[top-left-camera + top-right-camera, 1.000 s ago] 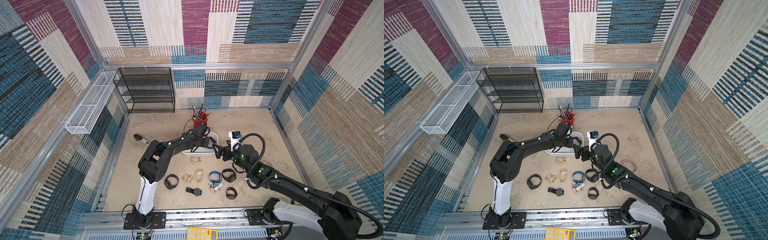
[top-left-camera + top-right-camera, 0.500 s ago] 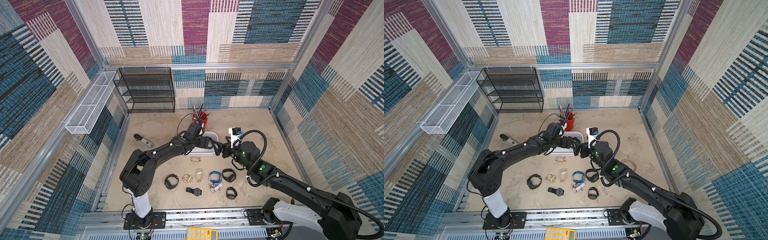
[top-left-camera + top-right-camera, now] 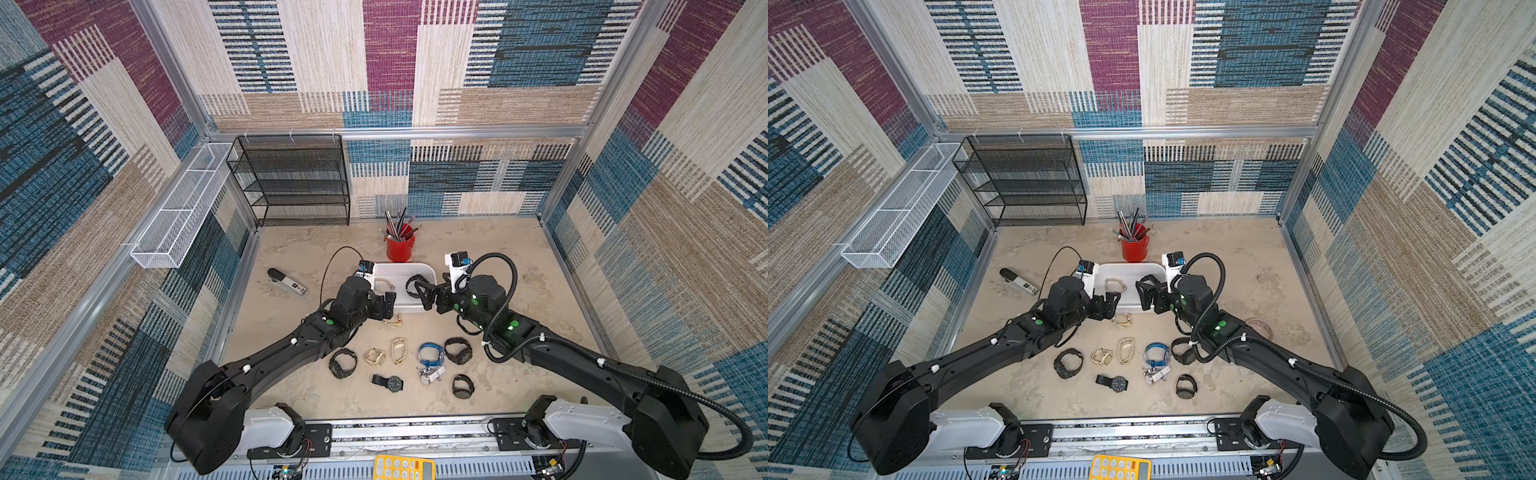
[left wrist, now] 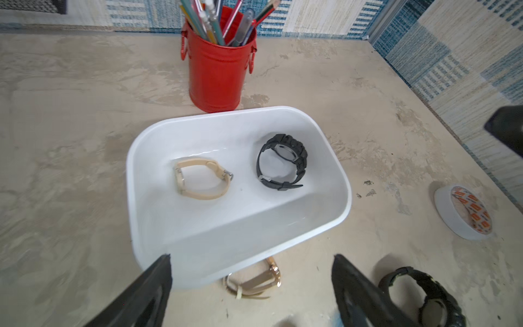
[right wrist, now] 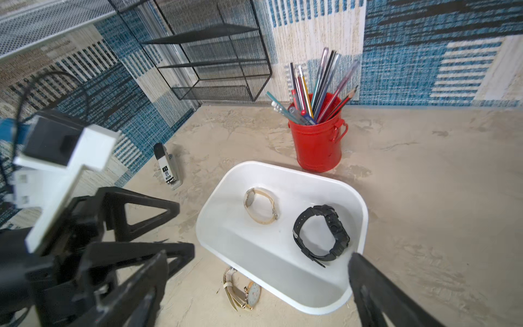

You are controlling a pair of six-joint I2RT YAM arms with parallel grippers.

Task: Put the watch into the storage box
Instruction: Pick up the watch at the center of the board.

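Beige tabletop (image 3: 498,249) carries the storage box (image 4: 226,226). At the box's near left corner you find the left gripper (image 4: 252,259), jaws wide apart and empty. Inside the box, the beige watch (image 4: 179,181) lies in the left half and the black watch (image 4: 294,147) in the right half. At the box's near right corner, the right gripper (image 5: 259,254) has its jaws apart, holding nothing.

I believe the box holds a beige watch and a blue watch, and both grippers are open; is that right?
Not quite: the second one in the box is a black watch, not blue, as the left wrist view shows. The beige watch is in there, and the left gripper and right gripper are both open.
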